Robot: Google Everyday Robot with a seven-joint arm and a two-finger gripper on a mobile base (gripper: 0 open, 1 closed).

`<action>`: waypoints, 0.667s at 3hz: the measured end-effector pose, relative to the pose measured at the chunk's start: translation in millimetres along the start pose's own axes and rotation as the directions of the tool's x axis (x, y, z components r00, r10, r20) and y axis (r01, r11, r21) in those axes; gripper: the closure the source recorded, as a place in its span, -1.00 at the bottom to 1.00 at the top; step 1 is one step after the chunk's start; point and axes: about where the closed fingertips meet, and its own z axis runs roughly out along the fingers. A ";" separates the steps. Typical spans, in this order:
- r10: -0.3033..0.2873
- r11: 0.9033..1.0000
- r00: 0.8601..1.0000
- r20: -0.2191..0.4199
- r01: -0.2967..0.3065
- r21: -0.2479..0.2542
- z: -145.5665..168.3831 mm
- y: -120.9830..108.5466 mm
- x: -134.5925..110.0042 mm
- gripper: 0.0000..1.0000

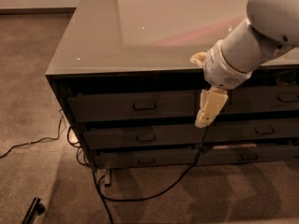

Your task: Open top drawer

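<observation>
The top drawer (107, 107) is the uppermost dark grey front in the left column of the cabinet. Its small metal loop handle (145, 106) sits at the centre of the front. The front stands about level with the two drawers below it, under a dark gap beneath the cabinet top. My gripper (202, 121) is cream-coloured and hangs pointing down from the white arm (252, 41). It is in front of the drawer fronts, to the right of the handle and apart from it, near the seam between the left and right columns. It holds nothing that I can see.
The glossy cabinet top (154, 27) reflects light. Two lower drawers (145, 137) (146, 161) have similar handles, and more drawers (266, 130) are at the right. Black cables (140, 197) trail over the carpet below the cabinet. A dark object (33, 210) lies at the bottom left.
</observation>
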 end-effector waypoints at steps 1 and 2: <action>0.034 0.999 0.999 0.021 -0.034 -0.011 20.5 -4.7 13.6 -1.00; 0.086 0.996 0.995 0.041 -0.084 -0.034 45.5 -3.4 27.9 -1.00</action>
